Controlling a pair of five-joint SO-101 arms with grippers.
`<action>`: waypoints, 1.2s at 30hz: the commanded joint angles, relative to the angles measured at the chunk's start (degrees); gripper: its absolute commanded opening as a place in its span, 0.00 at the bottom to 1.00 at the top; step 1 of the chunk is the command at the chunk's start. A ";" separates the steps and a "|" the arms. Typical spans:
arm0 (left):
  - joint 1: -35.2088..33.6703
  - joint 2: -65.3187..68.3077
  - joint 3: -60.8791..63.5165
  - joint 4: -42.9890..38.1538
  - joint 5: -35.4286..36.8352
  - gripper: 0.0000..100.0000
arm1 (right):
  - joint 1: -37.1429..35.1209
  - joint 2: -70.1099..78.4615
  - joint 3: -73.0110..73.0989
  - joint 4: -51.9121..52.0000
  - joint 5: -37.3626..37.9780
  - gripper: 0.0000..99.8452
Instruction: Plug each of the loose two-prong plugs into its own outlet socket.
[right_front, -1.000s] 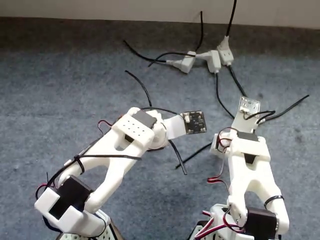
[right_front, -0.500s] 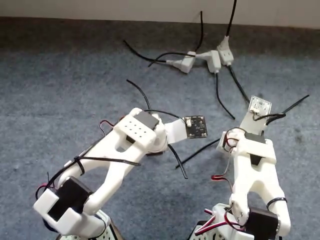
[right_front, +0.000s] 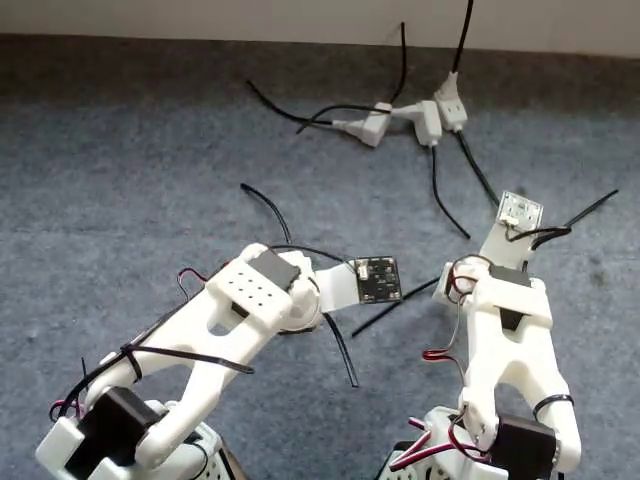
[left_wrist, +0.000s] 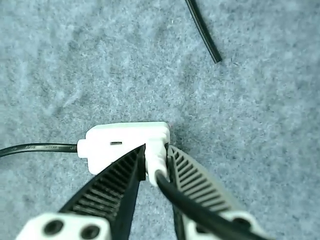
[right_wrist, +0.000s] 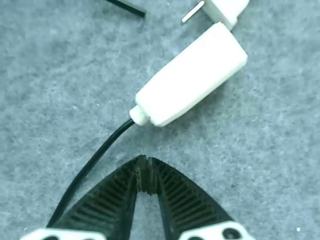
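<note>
My left gripper (left_wrist: 156, 150) is shut on a white plug at one end of a white outlet socket; the socket's black cord (left_wrist: 35, 148) trails off to the side over the grey carpet. In the high view the left arm's wrist (right_front: 302, 330) covers that plug. My right gripper (right_wrist: 145, 165) is shut on nothing, a short way from a long white outlet socket (right_wrist: 192, 75) with a black cord. Past it lies a white plug (right_wrist: 222, 9) with a bare prong. Far back lie three white pieces close together (right_front: 428, 120).
Grey carpet (right_front: 120, 180) covers the whole floor up to a pale wall at the back. Loose black cords (right_front: 345, 345) run between and beside the two arms. A cord's cut end (left_wrist: 202, 30) lies ahead of my left gripper.
The left arm has drawn back toward its base and slightly left, dragging its black cord along. The right arm shifted a little right and farther out a second ago, then kept still.
</note>
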 joint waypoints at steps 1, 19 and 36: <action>-2.15 -0.04 1.80 -0.18 0.44 0.01 | 0.66 -0.22 -0.22 -0.66 -0.62 0.01; -15.87 0.13 5.93 9.32 0.18 0.01 | 0.66 -0.22 -0.13 -0.66 -0.62 0.01; -14.64 0.13 9.19 11.69 0.26 0.12 | 1.01 -0.22 -0.04 -0.66 -0.62 0.01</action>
